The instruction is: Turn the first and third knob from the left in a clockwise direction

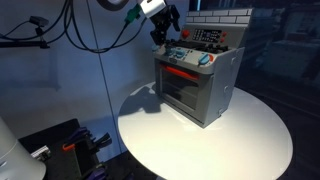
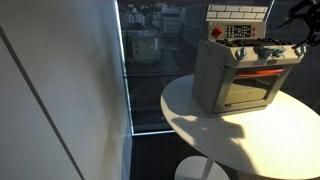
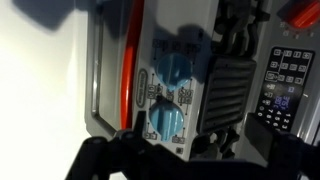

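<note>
The toy stove is a boxy grey plastic block with a glass-fronted oven door, a red strip above it and a row of small round knobs along its front edge. It stands on a smooth, round white table. The pincer hangs just above the knob row, dark fingers spread, gripping nothing; black cables loop beside the arm, and a keypad sits on the stove's back panel.

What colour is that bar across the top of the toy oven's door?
Red; the bar on the toy oven shows best in an exterior view.
</note>
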Controlling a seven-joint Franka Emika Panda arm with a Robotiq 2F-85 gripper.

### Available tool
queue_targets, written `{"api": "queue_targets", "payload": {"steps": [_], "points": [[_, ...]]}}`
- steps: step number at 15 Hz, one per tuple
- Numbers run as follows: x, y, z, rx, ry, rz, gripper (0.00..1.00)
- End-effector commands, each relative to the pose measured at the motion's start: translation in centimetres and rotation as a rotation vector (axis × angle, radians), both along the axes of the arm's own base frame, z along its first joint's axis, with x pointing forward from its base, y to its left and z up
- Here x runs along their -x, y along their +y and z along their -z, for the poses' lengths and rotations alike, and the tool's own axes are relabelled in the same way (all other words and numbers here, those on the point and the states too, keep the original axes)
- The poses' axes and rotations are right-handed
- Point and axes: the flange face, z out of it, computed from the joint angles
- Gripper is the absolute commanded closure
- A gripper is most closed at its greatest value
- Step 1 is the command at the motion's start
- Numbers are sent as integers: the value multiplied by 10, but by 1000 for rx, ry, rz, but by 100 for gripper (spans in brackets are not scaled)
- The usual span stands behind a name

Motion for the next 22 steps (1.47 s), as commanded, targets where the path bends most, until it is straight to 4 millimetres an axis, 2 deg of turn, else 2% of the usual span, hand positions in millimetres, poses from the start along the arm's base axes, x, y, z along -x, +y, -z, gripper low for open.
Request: {"api": "queue_targets", "payload": {"steps": [1, 7, 12, 22], "points": [[8, -3, -14, 27, 45, -113, 0], [17, -6, -19, 93, 164, -307, 0], [17, -10, -24, 166, 289, -441, 0], [14, -1, -53, 310, 481, -683, 0]]}}
